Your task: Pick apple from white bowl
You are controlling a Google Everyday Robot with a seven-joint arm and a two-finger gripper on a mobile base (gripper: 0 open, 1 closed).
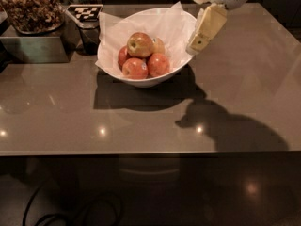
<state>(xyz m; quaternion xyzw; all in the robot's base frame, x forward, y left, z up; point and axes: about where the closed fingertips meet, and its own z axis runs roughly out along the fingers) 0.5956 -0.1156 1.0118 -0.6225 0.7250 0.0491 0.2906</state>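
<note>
Countertop (141, 126) glossy brown, nearest. On it the white bowl (141, 83), paper-lined. The apple (140, 44) tops the pile near bowl centre, red apples (135, 68) touching it at 6 o'clock. At the bowl's 3 o'clock rim hangs the gripper (200, 39), apart from the apple, grip state unreadable. Farthest, at 10 o'clock, tray of nuts (30, 8).

Layout: bowl (146, 82) on counter (141, 126), back half, left of centre. Paper (164, 25) lines it. In the bowl, apple (140, 44) tops the pile at centre. Three lower apples (159, 64) sit under it at its 5, 6 and 8 o'clock, and a fifth apple (160, 45) is at its 3, touching. The gripper (200, 39) hangs at the bowl's 2 o'clock, just beside the rim. Nut tray (30, 13) is at the bowl's 10 o'clock, in the back-left corner. Tag (84, 12) is at 11, between nut tray and bowl.
</note>
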